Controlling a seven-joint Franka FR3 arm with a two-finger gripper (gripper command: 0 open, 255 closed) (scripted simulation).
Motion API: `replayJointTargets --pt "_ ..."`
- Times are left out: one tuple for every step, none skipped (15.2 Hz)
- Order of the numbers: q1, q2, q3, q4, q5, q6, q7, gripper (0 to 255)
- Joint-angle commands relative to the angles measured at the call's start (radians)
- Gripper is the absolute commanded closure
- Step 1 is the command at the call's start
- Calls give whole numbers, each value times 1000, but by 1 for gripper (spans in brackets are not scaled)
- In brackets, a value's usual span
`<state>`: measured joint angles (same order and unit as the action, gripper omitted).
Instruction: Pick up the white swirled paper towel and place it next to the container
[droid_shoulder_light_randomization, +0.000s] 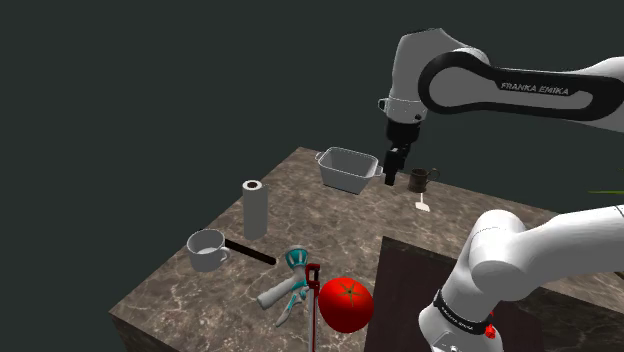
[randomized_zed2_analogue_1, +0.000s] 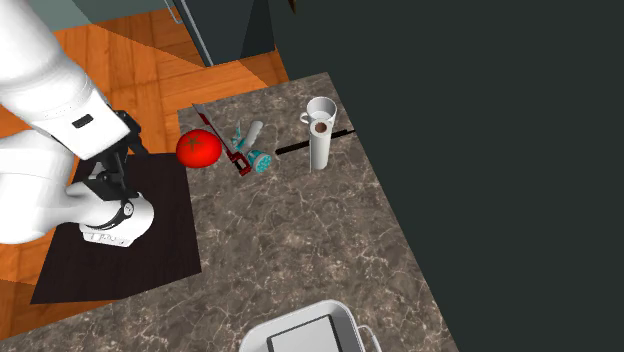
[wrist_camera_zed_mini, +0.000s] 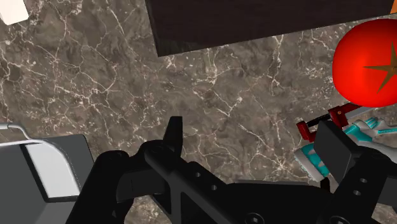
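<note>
**Tomato (droid_shoulder_light_randomization: 346, 303) up front, paper towel roll (droid_shoulder_light_randomization: 255, 208) untouched, jaws released beside the container (droid_shoulder_light_randomization: 348, 168)**

Seen from the shoulder camera, the white paper towel roll stands upright at nine o'clock on the marbled worktop (droid_shoulder_light_randomization: 330, 220). It is well apart from the jaws, which hang open and empty at about one o'clock, just beside the pale container's right rim. Nothing is grasped yet, so the reach to the roll looks like the step in hand.

The roll is tall with a small footprint. A finger clipping its top or side on the way in could topple it and send it rolling toward the worktop's edge. A black bar lies near the roll's base at six o'clock, and a low grasp from that side could strike it. The carry to the container is long, so a shallow pinch on soft paper might slip.

Left to right around the roll:
- A white mug sits at eight o'clock.
- A teal-and-white tool (droid_shoulder_light_randomization: 290, 285) and a red-handled tool (droid_shoulder_light_randomization: 313, 300) lie at six o'clock, close against the tomato.
- A dark mat (droid_shoulder_light_randomization: 420, 290) lies at five o'clock.
- A dark cup (droid_shoulder_light_randomization: 420, 180) stands at two o'clock, just beyond the jaws.

The stretch between roll and container looks open.
</note>
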<state>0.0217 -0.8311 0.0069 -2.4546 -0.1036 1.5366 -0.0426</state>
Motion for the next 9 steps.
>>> replayJointTargets --pt "0 0 0 0 0 0 0 0" --pt "4 33 6 7 6 29 8 0" --pt "7 67 12 16 12 57 17 0" --pt "11 102 17 26 18 84 24 0" --pt "14 136 23 38 23 110 32 0" --pt "17 171 29 50 28 136 39 0" --pt "20 207 35 64 32 160 47 0" --pt "22 242 41 80 36 184 54 0" --pt "25 278 46 96 39 207 61 0"
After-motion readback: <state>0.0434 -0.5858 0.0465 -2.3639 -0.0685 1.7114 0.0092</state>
